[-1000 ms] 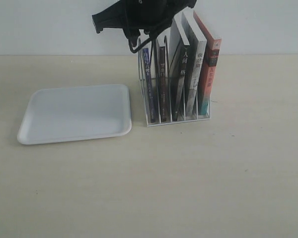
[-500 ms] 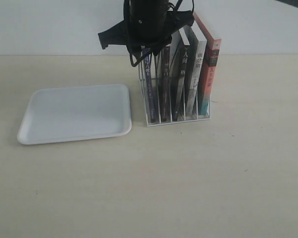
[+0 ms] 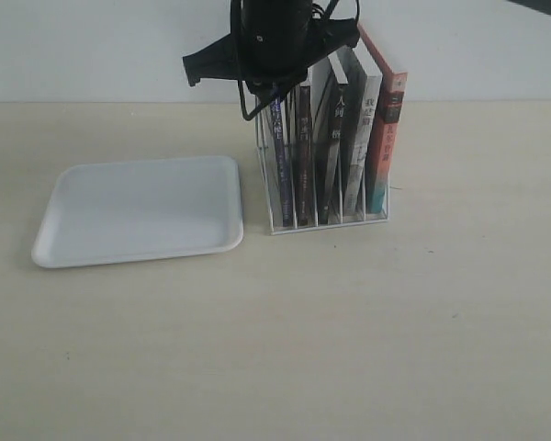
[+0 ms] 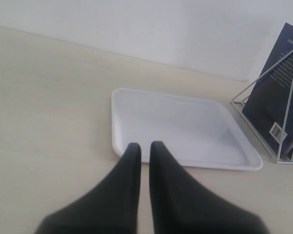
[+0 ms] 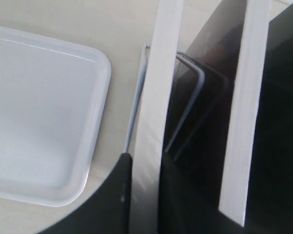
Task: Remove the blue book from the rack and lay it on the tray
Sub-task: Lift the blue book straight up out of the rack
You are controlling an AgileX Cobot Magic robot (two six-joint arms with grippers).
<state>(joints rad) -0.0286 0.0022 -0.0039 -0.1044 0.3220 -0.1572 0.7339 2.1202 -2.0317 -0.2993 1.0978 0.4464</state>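
Note:
The blue book (image 3: 277, 156) stands in the leftmost slot of the white wire rack (image 3: 331, 223). My right gripper (image 3: 274, 96) comes down on it from above. In the right wrist view its fingers (image 5: 121, 187) press both sides of the blue book's pale page edge (image 5: 154, 112), so the right gripper (image 5: 145, 165) is shut on it. The white tray (image 3: 138, 211) lies empty to the left of the rack. My left gripper (image 4: 145, 146) is shut on nothing, hovering near the tray (image 4: 180, 126), with the blue book's cover (image 4: 278, 92) behind the rack wire (image 4: 265, 74).
Further right in the rack stand two black-spined books (image 3: 303, 156), a grey-white one (image 3: 358, 156) and a red-orange-spined book (image 3: 384, 138). A white wall rises behind the rack. The tray's rounded corner (image 5: 100, 63) lies close beside the rack.
My right gripper has swung right and settled over the rack's left slot. The blue book's top has shifted slightly right. The tray has not moved.

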